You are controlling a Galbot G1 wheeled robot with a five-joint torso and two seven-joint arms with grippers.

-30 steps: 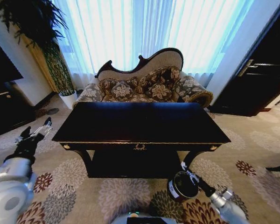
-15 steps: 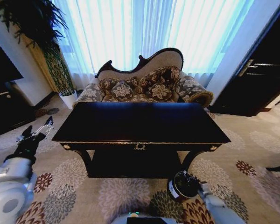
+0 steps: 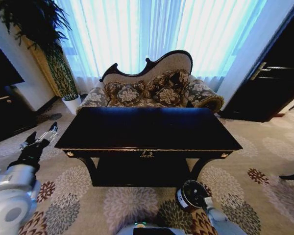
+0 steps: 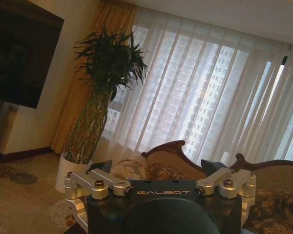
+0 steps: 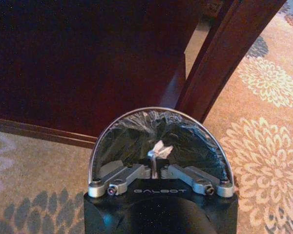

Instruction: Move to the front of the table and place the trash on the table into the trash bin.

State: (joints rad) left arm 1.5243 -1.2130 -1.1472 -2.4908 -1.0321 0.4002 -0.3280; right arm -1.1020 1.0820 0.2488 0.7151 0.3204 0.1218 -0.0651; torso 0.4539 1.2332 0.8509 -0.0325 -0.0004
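The trash bin [image 3: 191,195] stands before the table's [image 3: 147,131] right leg.

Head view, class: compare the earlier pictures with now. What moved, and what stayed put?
The right gripper, shut on a white wad, moved down and hangs over the trash bin. The left gripper, table and bin stayed put.

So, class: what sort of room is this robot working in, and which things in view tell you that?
Probably a hotel suite or formal living room: an ornate floral sofa before sheer curtains, a glossy dark table with gold trim, patterned carpet and a tall potted plant.
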